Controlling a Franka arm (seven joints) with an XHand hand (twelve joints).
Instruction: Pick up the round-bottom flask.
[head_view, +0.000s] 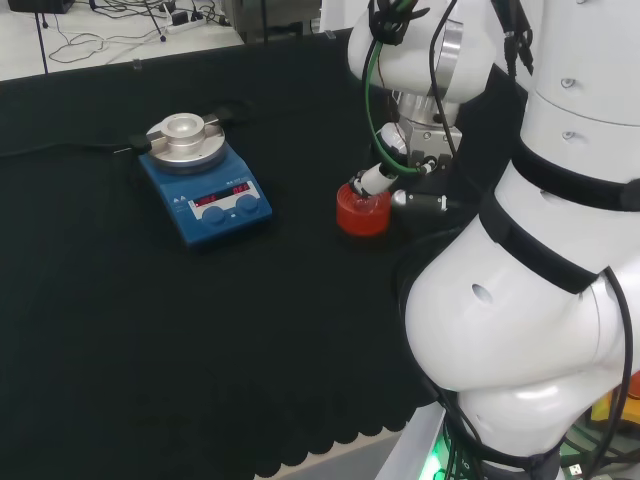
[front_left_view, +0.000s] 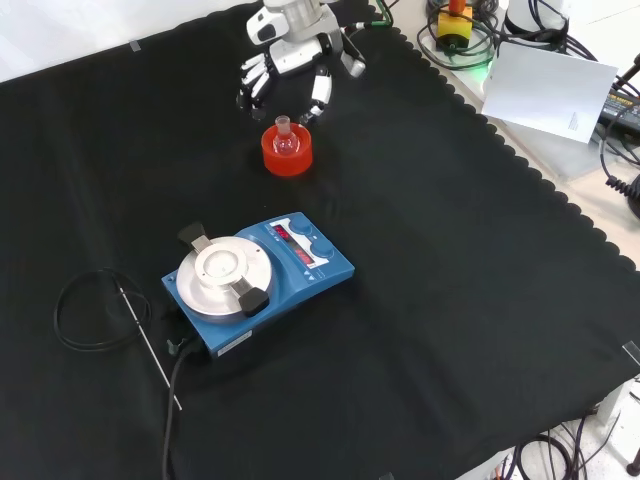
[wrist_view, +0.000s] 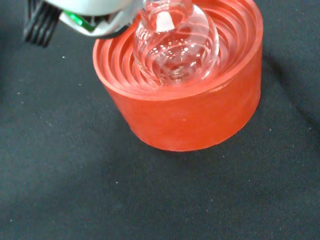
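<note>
Our hand (front_left_view: 290, 62) hangs just behind the red stand (front_left_view: 287, 152), fingers spread, holding nothing. The round-bottom flask (front_left_view: 285, 138) sits in it. We think a bump could tip the flask.

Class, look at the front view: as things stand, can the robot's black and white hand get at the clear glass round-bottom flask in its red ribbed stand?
Probably yes. The hand hovers beside the flask, fingers open, nothing between them.

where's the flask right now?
The flask sits upright in the red ribbed stand, near the top of the front view, just below the hand and beyond the blue hotplate.
</note>
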